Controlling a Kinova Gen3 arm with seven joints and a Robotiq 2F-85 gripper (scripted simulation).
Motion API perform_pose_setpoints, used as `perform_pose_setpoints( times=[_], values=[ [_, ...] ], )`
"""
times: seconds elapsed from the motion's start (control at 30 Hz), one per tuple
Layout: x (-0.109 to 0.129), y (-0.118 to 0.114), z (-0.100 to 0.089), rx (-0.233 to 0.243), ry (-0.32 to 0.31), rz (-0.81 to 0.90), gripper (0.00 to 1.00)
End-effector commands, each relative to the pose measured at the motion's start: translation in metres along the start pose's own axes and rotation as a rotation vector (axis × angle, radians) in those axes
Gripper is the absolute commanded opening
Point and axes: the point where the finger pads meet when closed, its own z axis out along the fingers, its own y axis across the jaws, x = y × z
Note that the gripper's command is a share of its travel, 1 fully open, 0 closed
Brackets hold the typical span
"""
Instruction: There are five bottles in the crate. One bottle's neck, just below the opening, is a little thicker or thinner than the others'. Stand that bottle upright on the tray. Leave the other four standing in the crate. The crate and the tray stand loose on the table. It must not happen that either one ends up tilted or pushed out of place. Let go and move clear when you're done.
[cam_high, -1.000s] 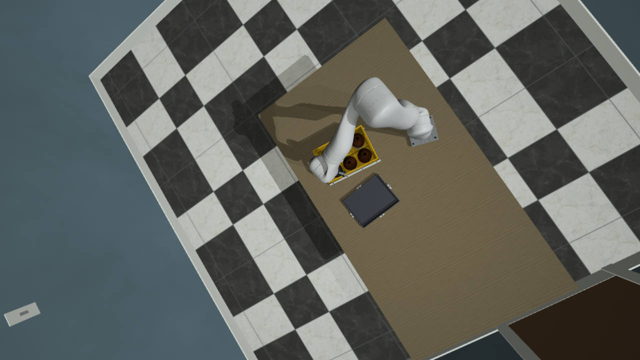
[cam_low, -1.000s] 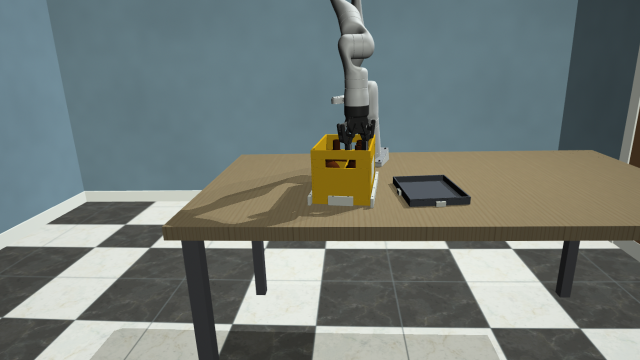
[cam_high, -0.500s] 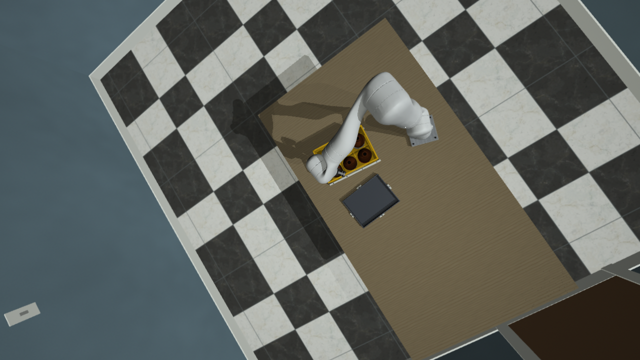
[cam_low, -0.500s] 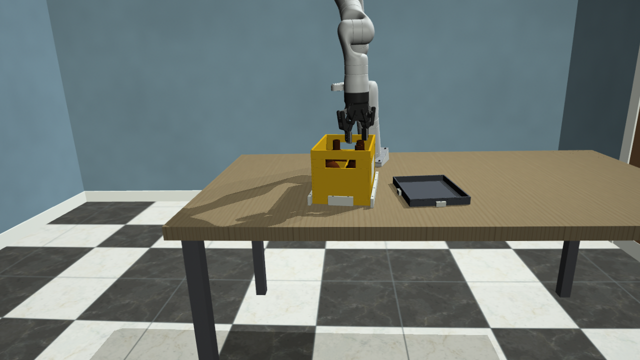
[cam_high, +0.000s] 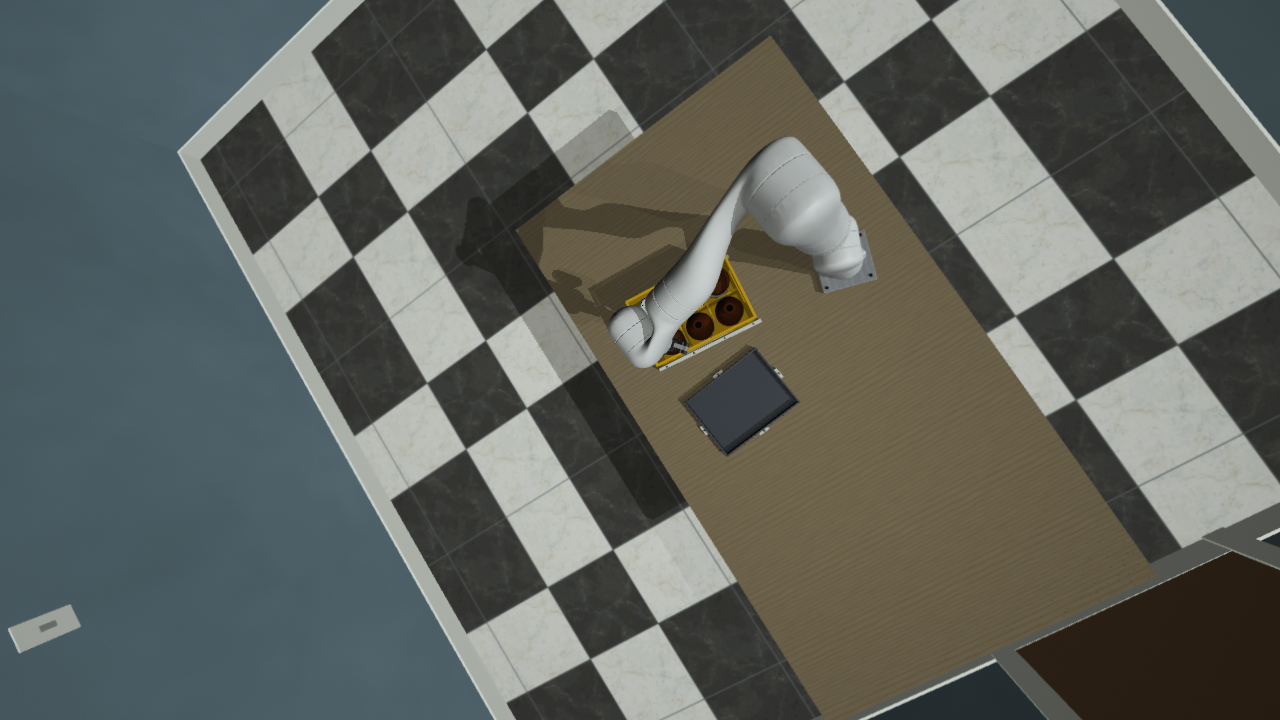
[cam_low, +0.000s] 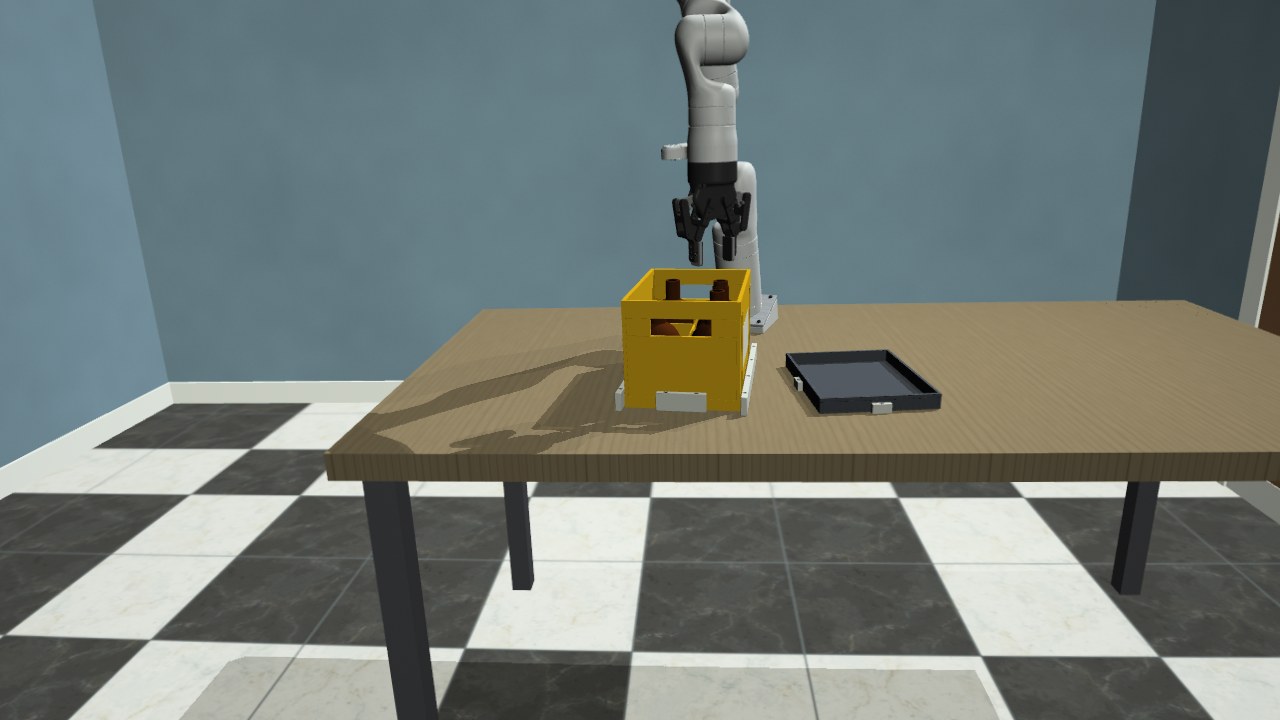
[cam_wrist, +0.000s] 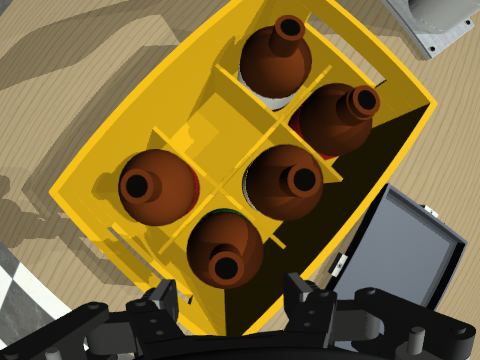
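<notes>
While long arm shadows stretch over the left part of the wooden table (cam_low: 984, 376) in the exterior view, the yellow crate (cam_low: 684, 362) stands just right of the frame's centre, with two brown bottle necks showing above its rim. Directly above the crate's right half the gripper (cam_low: 711, 248) hangs clear of the rim, its fingers spread partway and nothing between them. Further right, well apart from the crate, the dark tray (cam_low: 861, 383) lies flat on the table. In the wrist view all five bottles stand upright in the crate's cells: from the left, one bottle (cam_wrist: 158, 187) sits in the centre-left cell, the next bottle (cam_wrist: 224, 248) sits low in the frame, closest to the gripper's fingers, then a bottle (cam_wrist: 275, 60) stands near the top, a bottle (cam_wrist: 284, 182) at the centre, and a bottle (cam_wrist: 336, 116) toward the upper right. One cell between the left and top bottles holds nothing. I cannot tell from these views which neck differs in thickness. At the lower right of the wrist view the tray's corner shows beside the crate wall. From the top view the white arm (cam_high: 716, 241) crosses over the crate, hiding part of it.
</notes>
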Motion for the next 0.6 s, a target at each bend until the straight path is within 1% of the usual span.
perform_pose_setpoints(
  times=[0.0,0.2,0.23,0.57],
  values=[
    [-0.0009,-0.0012,-0.0041,0.006,-0.004,0.001,0.64],
    [-0.0009,-0.0012,-0.0046,0.006,-0.004,0.001,0.64],
    [-0.0009,-0.0012,-0.0046,0.006,-0.004,0.001,0.00],
    [-0.0009,-0.0012,-0.0046,0.006,-0.004,0.001,0.00]
  ],
)
